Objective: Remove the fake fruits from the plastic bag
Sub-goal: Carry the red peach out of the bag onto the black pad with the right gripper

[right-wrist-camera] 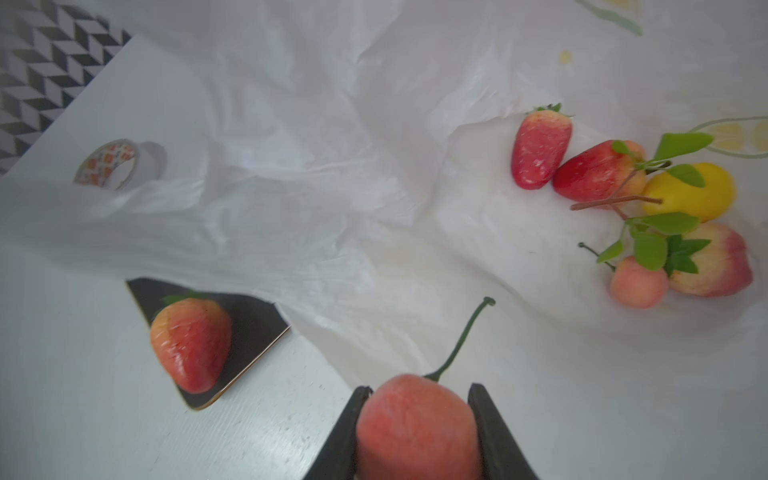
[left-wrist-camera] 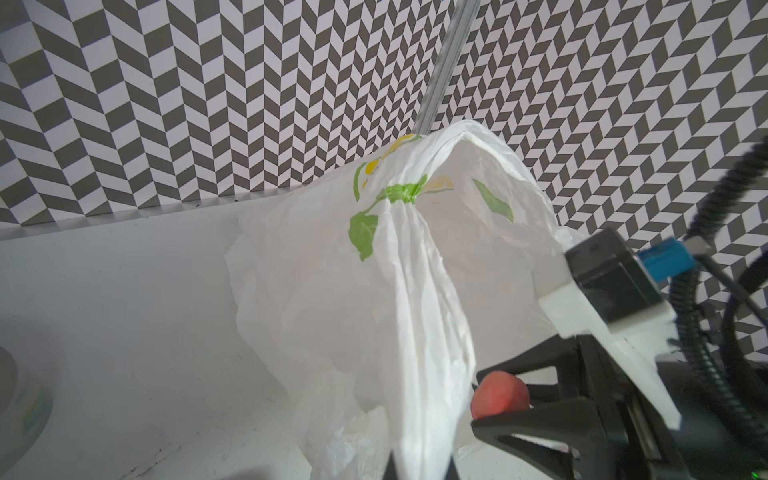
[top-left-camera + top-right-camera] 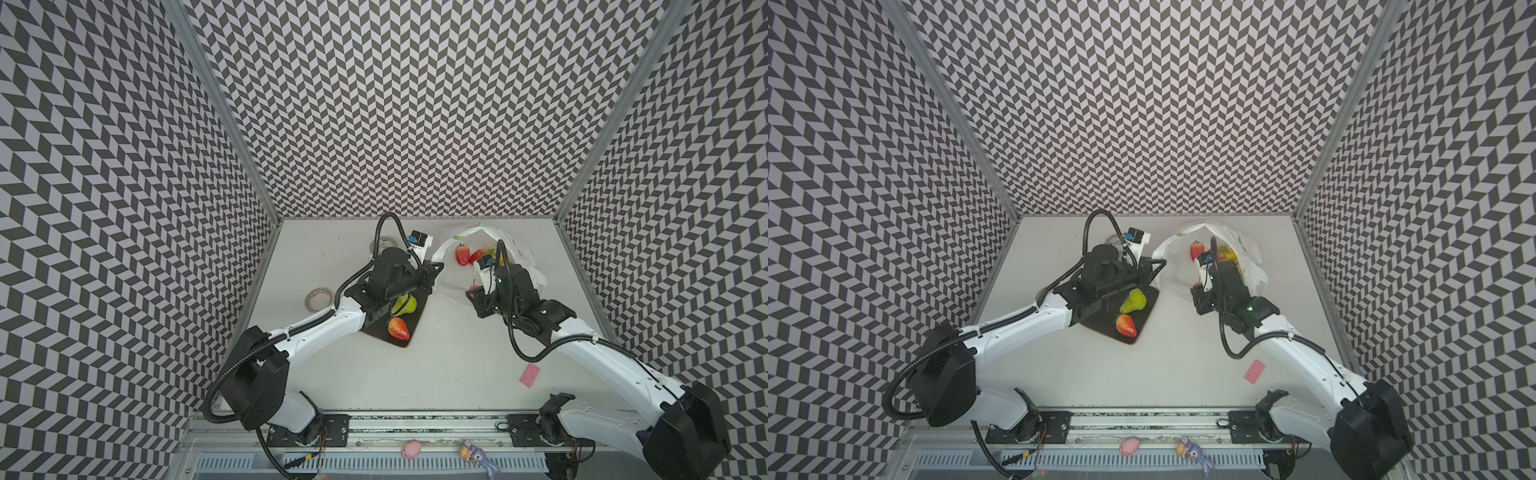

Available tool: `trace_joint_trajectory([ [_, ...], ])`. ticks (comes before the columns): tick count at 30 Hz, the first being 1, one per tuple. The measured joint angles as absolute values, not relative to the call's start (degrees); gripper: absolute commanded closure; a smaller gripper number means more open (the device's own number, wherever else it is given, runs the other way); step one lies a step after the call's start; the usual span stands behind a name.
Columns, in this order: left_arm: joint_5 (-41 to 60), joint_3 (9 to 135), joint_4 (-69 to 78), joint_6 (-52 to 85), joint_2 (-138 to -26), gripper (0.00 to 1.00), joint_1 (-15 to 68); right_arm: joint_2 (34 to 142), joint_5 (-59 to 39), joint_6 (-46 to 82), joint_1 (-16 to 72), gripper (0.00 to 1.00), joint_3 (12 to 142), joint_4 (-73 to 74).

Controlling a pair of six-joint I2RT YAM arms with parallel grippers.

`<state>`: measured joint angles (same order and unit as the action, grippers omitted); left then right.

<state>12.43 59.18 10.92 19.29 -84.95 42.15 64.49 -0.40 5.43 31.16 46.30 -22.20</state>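
The white plastic bag (image 3: 451,286) with lemon print lies at the back right, its mouth facing the front. My left gripper (image 3: 436,266) is shut on the bag's bunched handle (image 2: 415,374) and holds it up. At the mouth, my right gripper (image 1: 417,395) is shut on a small pinkish-orange peach (image 1: 417,428) with a green stem. Inside the bag lie a strawberry (image 1: 539,151), a yellow lemon (image 1: 698,195) with a leafy sprig and more reddish fruits. A green pear (image 3: 405,305) and a strawberry (image 3: 399,328) rest on a dark board (image 3: 417,309) outside the bag.
A tape roll (image 3: 318,298) lies left of the board, under the left arm's reach. A pink flat block (image 3: 530,375) sits at the front right. A pink toy pig (image 3: 411,450) and a purple toy (image 3: 478,453) lie on the front rail. Patterned walls close three sides.
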Motion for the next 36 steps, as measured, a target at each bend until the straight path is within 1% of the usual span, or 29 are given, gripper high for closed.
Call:
trace_joint_trajectory([
  [4, 12.3, 59.2, 10.9, 19.2, -84.9, 1.00, 42.1, 60.0, -1.1, 5.8, 35.9, 0.68, 45.6, -24.0],
  [9, 12.2, 59.2, 10.9, 19.1, -84.9, 1.00, 42.0, 56.3, -0.8, 8.2, 45.1, 0.68, 44.8, -23.5],
  [13, 12.2, 59.2, 10.9, 19.1, -84.9, 1.00, 41.8, 57.2, 1.1, 10.1, 53.1, 0.68, 42.2, -20.5],
  [16, 12.1, 59.2, 10.9, 19.1, -84.9, 1.00, 41.5, 60.9, 2.7, 11.4, 56.9, 0.68, 40.7, -16.9],
  [26, 11.9, 59.2, 10.2, 19.1, -84.6, 1.00, 40.6, 81.1, 8.2, 21.5, 57.8, 0.68, 41.6, -3.3],
  [30, 11.8, 59.2, 10.1, 19.1, -84.6, 1.00, 40.5, 86.6, 10.0, 24.6, 57.7, 0.67, 43.7, 0.0],
  [36, 11.6, 59.2, 9.6, 19.1, -84.6, 1.00, 40.3, 92.0, 11.2, 28.4, 56.5, 0.66, 47.3, 2.5],
])
